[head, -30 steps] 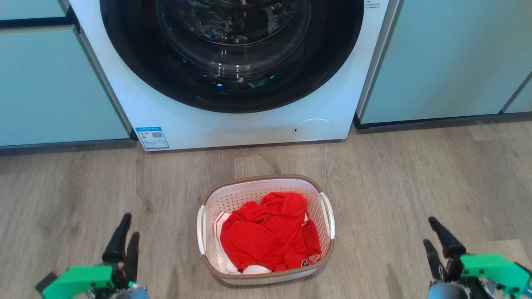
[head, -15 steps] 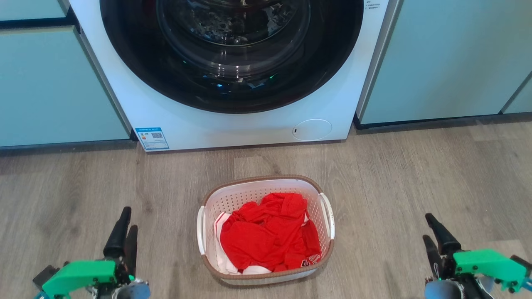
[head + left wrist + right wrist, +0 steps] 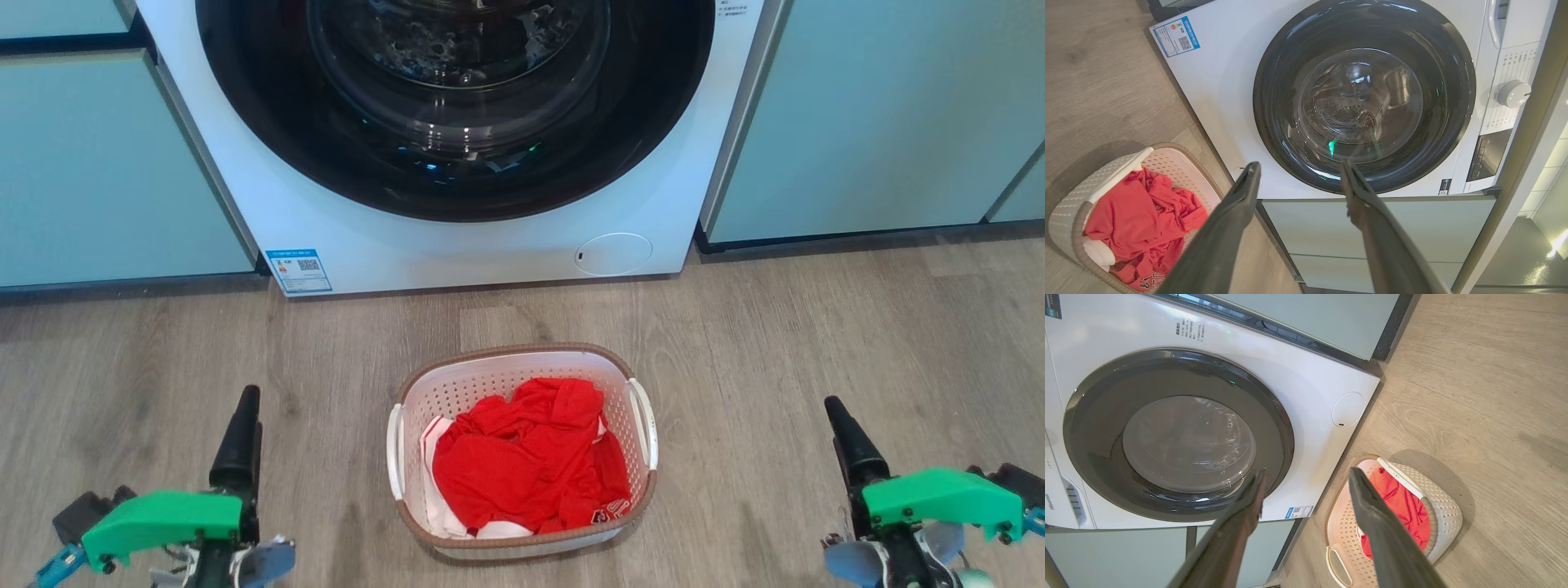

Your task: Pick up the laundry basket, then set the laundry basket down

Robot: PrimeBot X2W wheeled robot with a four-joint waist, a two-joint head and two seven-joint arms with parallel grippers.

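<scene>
left jaws: spread, pointing forward | right jaws: spread, pointing forward | laundry basket [image 3: 506, 353]: between, untouched

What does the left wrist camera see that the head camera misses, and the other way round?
Left wrist view: the round white control dial of the white front-loading washing machine. Head view: the right gripper, apart from the white perforated plastic laundry basket with brown rim. Both: that basket, the crumpled red clothes in it, the machine, the open left gripper, the grey wood-look floor.

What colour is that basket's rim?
Brown, with a woven look; the laundry basket shows best in the head view.
</scene>
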